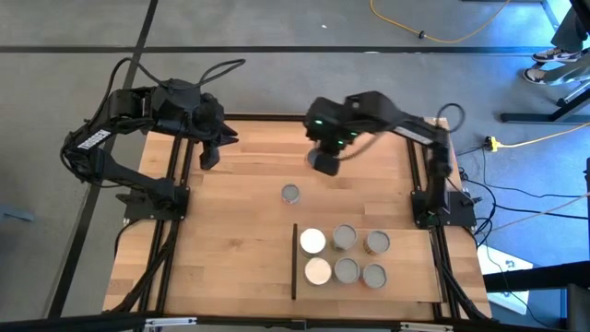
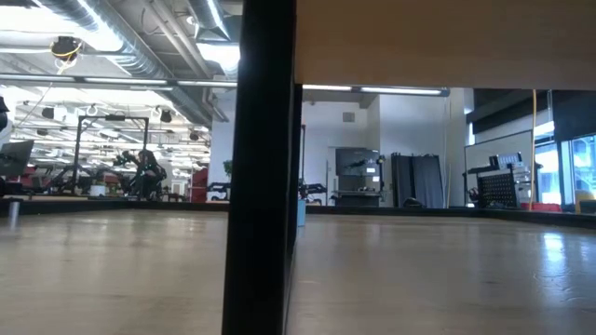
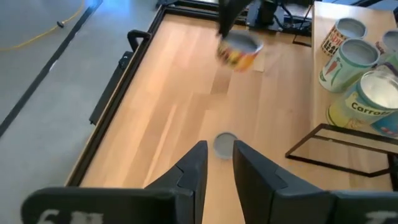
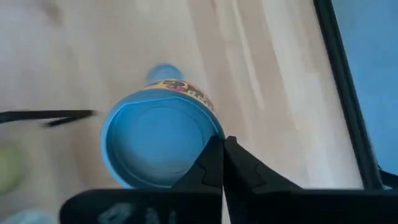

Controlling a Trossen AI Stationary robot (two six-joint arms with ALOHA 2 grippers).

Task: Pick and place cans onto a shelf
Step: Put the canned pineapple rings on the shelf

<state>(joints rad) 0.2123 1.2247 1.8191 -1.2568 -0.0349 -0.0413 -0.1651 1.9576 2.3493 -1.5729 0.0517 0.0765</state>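
My right gripper (image 1: pixel 324 162) hangs high over the far middle of the table, shut on a can (image 4: pixel 155 143) with an orange and yellow label (image 3: pixel 239 51); from above the gripper hides part of that can. A short silver-topped can (image 1: pixel 291 194) stands on its base on the tabletop, below and nearer. The shelf (image 1: pixel 406 290), a light board with a dark strip (image 1: pixel 295 263) on its left edge, lies at the near right and bears several cans (image 1: pixel 346 254). My left gripper (image 3: pixel 217 163) waits open at the far left, raised, with nothing between its fingers. My right gripper pinches the can's top rim (image 4: pixel 211 132) between its two fingers, at one spot on the rim. The fingers come from above, pointing steeply down. The can hangs below them, tilted, clear of the table (image 3: pixel 239 51).
Black frame rails run along the table's left (image 1: pixel 171 231) and right (image 1: pixel 433 231) sides. Bare wood lies between the single can and the left rail. In the low view a black post (image 2: pixel 261 167) stands close in front of the camera.
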